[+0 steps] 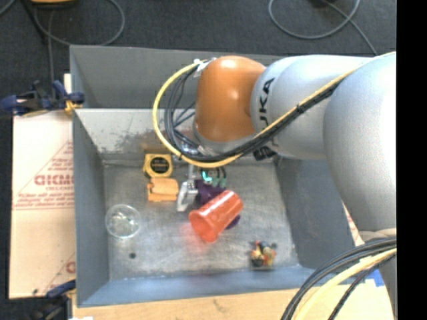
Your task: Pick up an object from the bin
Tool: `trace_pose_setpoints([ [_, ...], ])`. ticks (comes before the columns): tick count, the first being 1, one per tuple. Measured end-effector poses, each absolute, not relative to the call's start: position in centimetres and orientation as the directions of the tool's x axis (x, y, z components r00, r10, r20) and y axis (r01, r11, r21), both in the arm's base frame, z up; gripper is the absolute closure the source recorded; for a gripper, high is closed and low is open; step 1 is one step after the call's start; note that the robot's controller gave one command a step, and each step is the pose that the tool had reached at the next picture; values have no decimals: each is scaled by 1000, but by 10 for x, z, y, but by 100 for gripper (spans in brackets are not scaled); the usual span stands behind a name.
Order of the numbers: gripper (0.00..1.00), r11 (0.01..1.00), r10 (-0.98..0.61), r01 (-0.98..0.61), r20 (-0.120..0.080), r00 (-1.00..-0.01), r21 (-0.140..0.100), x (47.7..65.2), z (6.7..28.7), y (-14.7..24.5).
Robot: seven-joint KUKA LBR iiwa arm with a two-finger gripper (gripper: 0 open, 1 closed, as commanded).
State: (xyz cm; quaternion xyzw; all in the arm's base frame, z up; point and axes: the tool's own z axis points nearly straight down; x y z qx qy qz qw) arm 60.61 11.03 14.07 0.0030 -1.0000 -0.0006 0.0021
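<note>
Red cup [215, 216] lies tipped on the grey bin floor [160, 249] beside the claw [193, 195], grip unclear.

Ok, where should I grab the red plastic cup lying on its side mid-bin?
Probably from straight above, pinching across the red plastic cup near its wide end. It lies on its side, wide end toward the lower left, where the floor is bare; a purple object crowds its upper side.
</note>
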Motion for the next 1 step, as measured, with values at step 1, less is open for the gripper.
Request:
trace_pose_setpoints([
  [1,0,1000,-4,-4,-4,-1000,2,608,145,110],
])
